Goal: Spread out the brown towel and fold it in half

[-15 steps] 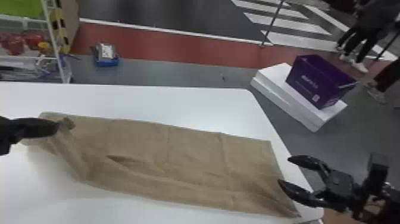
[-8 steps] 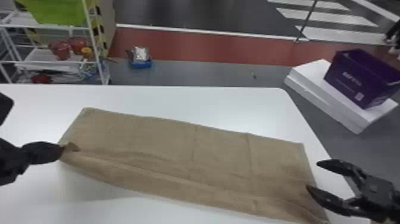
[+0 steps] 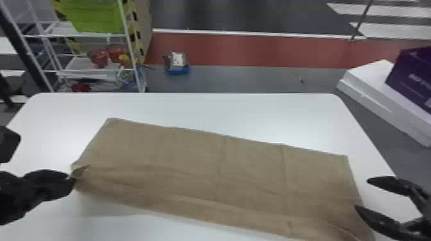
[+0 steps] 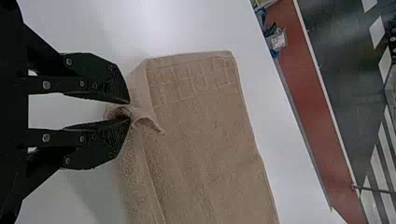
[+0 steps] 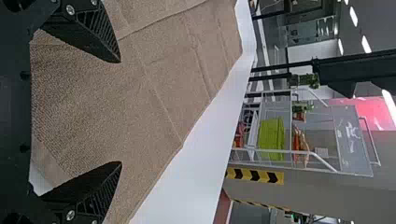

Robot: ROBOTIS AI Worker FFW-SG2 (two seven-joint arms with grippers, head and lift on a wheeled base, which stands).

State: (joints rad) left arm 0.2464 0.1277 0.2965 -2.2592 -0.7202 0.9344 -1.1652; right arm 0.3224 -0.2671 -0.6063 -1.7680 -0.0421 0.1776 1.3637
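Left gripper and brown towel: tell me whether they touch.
Touching. The left wrist view shows a bunched part of the brown towel between the fingertips of the left gripper.

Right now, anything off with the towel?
Mildly: the brown towel lies askew to the far edge of the white table, and its near-left corner is bunched in the jaws of the left gripper, not flat. No visible spill.

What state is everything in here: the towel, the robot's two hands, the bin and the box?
Brown cloth towel: stretched out lengthwise, creased, near-left corner bunched.
Black two-fingered left gripper: starting to open at that corner.
Black two-fingered right gripper: open, at the towel's right end.
Green plastic bin: on a white rack.
Purple box: resting on something white.
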